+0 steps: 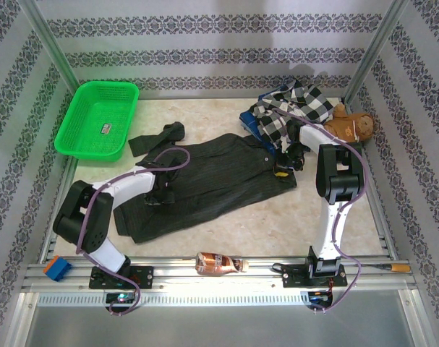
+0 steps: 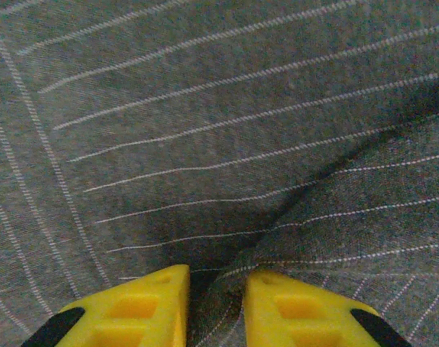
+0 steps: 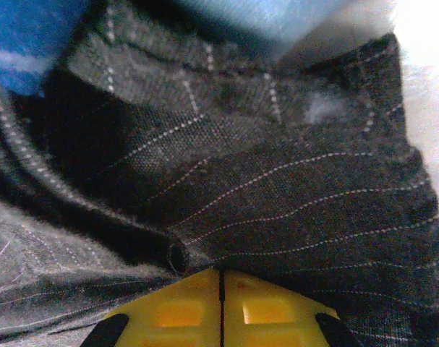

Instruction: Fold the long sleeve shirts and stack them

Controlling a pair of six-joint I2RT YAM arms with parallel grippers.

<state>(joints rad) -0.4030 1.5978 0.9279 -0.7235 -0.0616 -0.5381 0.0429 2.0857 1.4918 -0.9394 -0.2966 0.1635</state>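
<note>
green basket (image 1: pixel 96 119) sits far left, then the left gripper (image 2: pixel 215 278) is closing on a raised fold of the charcoal pinstripe shirt (image 1: pixel 212 177), which lies spread across the middle of the table. right gripper (image 3: pixel 220 273) is clamped fully closed at its collar end, with the checked shirt (image 1: pixel 295 108) and blue garment (image 1: pixel 249 119) piled far right beside the teddy bear (image 1: pixel 353 124)

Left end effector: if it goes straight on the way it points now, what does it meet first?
The dark pinstriped shirt. The left end effector sits right at the cloth, with a fold lying between its fingers, so contact would probably come almost at once.
</note>
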